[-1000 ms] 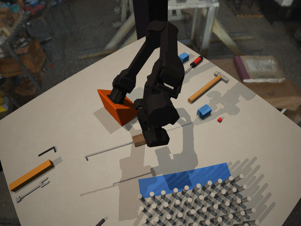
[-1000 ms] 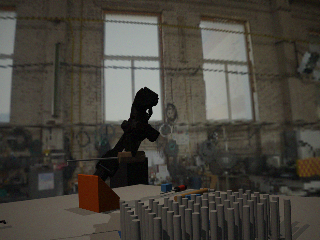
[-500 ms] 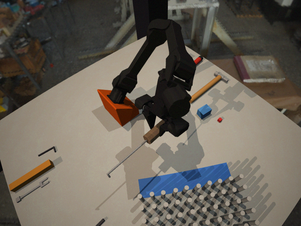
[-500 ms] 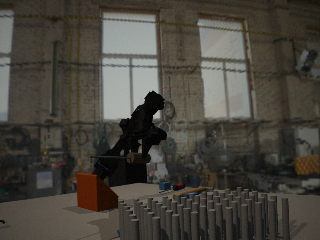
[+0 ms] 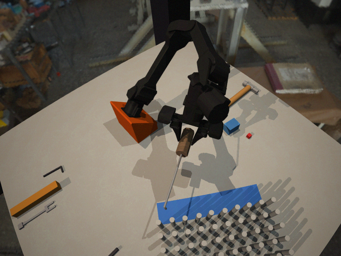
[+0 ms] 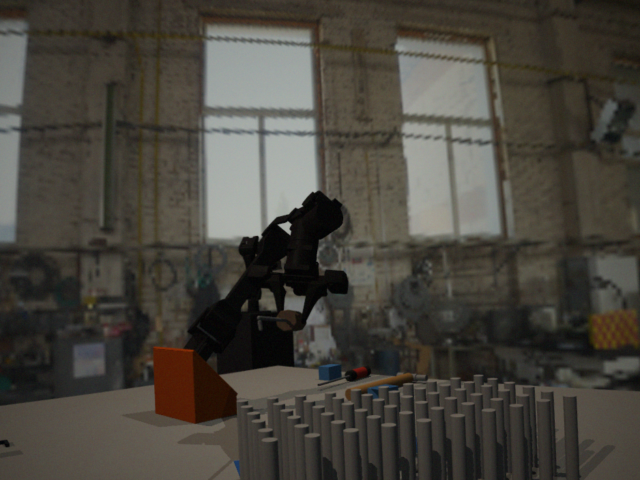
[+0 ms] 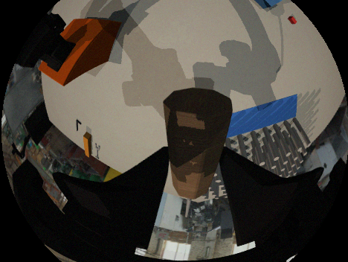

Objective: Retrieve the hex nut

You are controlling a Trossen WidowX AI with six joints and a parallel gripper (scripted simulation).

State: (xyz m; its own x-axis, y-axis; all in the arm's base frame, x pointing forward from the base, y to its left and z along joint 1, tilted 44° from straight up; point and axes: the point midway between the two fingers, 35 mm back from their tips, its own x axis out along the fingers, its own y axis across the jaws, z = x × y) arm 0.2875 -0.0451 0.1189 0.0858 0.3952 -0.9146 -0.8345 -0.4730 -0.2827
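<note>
The jaws are clamped on the brown wooden handle of the hook tool (image 5: 185, 142), which hangs in the air behind the taped strip (image 5: 209, 202). Its thin rod slants down towards the strip's left end and, in the exterior view, sits well above the surface. The nut cannot be seen and is presumably still down among the spacers (image 5: 220, 231) on the far side of the strip from the arm. The step in hand looks like carrying the tool over to the field. To do it well, I would line the rod up with one lane between the rows before lowering, keep it parallel to that lane with the bent tip turned down, and go in slowly across the strip, so that neither rod nor handle brushes a post. Counting from far left of the strip: one orange bar (image 5: 35, 198), one flat forked wrench (image 5: 35, 215), one L-shaped key (image 5: 53, 171), one dark piece cut off by the picture's lower edge (image 5: 113, 251), one orange wedge (image 5: 133, 121), one held hook tool and one strip. Behind the strip's right end are one blue cube (image 5: 231, 126), one red cube (image 5: 249, 135) and one hammer (image 5: 242, 92). The exterior view adds one screwdriver (image 6: 346, 375) and a second blue cube (image 6: 329, 371). The spacer row touching the strip appears to have ten posts, but the rest of the field runs out of frame, so there is no full total.
</note>
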